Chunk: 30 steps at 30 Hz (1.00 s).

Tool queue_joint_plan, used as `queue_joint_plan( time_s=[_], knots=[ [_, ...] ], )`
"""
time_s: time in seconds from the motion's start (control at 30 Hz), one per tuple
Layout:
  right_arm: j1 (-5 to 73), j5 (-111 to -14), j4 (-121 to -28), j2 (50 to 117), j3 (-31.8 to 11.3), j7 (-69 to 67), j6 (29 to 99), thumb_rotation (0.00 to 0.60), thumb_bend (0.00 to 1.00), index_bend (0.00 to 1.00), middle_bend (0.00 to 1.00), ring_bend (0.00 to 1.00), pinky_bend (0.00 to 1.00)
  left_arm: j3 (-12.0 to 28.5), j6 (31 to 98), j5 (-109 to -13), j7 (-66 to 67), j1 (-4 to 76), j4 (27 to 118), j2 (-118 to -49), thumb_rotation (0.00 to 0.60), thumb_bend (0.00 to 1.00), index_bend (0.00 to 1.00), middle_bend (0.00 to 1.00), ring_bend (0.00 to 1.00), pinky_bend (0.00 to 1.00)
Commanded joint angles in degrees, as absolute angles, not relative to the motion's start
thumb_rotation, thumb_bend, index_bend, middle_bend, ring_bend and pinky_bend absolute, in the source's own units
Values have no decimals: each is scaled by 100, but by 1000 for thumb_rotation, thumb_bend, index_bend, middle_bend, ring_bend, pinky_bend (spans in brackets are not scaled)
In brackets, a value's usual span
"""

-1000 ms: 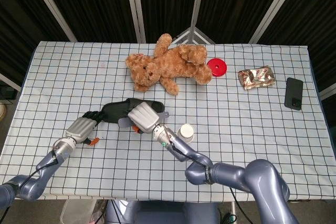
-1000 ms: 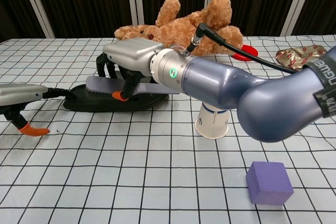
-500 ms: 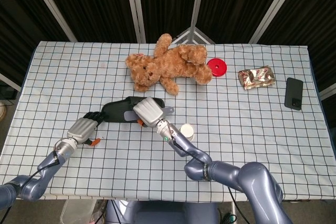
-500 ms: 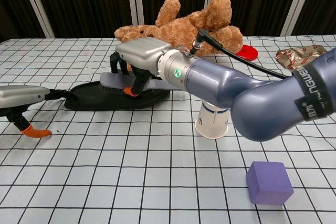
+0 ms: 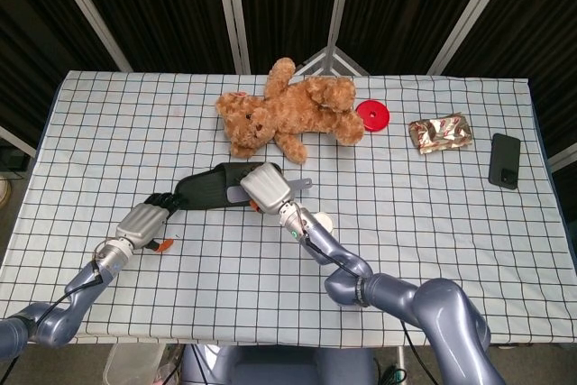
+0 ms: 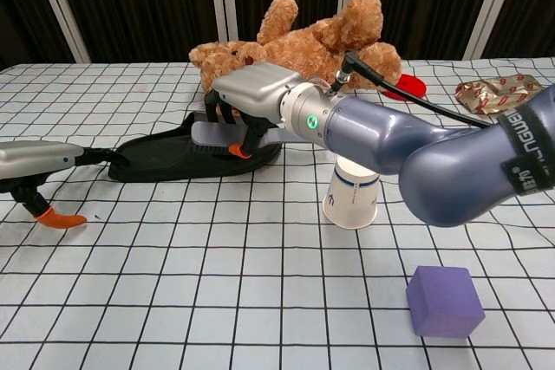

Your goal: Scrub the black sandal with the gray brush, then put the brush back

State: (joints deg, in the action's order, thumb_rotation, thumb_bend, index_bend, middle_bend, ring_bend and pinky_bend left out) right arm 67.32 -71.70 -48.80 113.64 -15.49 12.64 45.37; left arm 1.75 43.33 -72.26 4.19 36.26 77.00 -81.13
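Observation:
The black sandal [image 5: 206,191] [image 6: 169,159] lies flat on the checked cloth, left of centre. My right hand [image 5: 266,186] [image 6: 256,99] grips the gray brush [image 6: 214,134] and holds it over the sandal's right end, bristles down on the sole. The brush handle [image 5: 302,185] sticks out to the right of the hand. My left hand [image 5: 142,221] [image 6: 33,160] lies low at the sandal's left end. Its dark fingers [image 6: 102,155] reach out and touch that end. Its orange-tipped thumb [image 6: 56,217] rests on the cloth, apart from the sandal.
A brown teddy bear [image 5: 288,119] [image 6: 303,41] lies just behind the sandal. A white paper cup [image 6: 354,198] [image 5: 321,220] stands under my right forearm. A purple block [image 6: 444,301] sits near the front. A red disc [image 5: 371,115], foil packet [image 5: 440,133] and phone [image 5: 505,160] lie far right.
My right hand has slid the brush rightward along the sandal, from its middle to its right end. The left hand has stayed at the sandal's left end.

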Motion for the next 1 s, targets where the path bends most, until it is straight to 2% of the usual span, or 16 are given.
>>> queue_joint_plan(
  time_s=[0.03, 0.43, 1.0],
  knots=[
    [6737, -7200, -5064, 11356, -1570, 1266, 4565, 600, 615, 757, 645, 577, 571, 173, 4343, -7220, 417, 3623, 7713, -8099, 575, 479, 0, 28, 0, 0],
    [6780, -7170, -5557, 11417, -1707, 1372, 4659, 600, 615, 757, 645, 578, 571, 157, 4337, -7172, 419, 3627, 7723, -8056, 575, 479, 0, 28, 0, 0],
    [6781, -7038, -4328, 11629, -1719, 1082, 4322, 600, 616, 757, 645, 579, 571, 145, 4329, -7023, 596, 3639, 7745, -8014, 575, 479, 0, 28, 0, 0]
  ],
)
